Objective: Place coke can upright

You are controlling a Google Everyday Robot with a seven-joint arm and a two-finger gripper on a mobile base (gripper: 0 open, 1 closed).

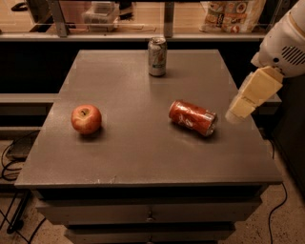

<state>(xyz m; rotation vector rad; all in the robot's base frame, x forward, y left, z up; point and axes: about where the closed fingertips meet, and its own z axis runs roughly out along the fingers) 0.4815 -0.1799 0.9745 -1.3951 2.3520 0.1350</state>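
Grey table (pixel 133 157): flat, matte top, faintly speckled, square-cornered. Drawer fronts below, a small knob (pixel 150 218) at the middle.

Coke can (pixel 192 117): red aluminium cylinder with white lettering. It lies on its side on the tabletop, right of centre, long axis running from upper left to lower right. Silver end faces the right front corner. The body looks slightly dented and the metal catches a dull sheen. Nothing touches it.

Gripper (pixel 238 110): cream-coloured, blocky, smooth plastic, angled down and to the left from a rounded white arm housing (pixel 286 43) with vent slits. It hangs over the table's right edge, near the coke can's silver end but apart from it. Whether it is spread or closed: cannot tell. It holds nothing.

Apple (pixel 86 119): red with yellow flecks, round, glossy skin, stem dimple up. It sits on the left side of the table, well apart from the coke can.

Silver-white can (pixel 157 56): upright at the middle of the far edge, green marking on its side, pale metal top.

Behind the table is a counter ledge with printed bags (pixel 233 14) at the right and a clear plastic container (pixel 100 13) at the left. Dark cables (pixel 9 162) trail on the floor to the left.
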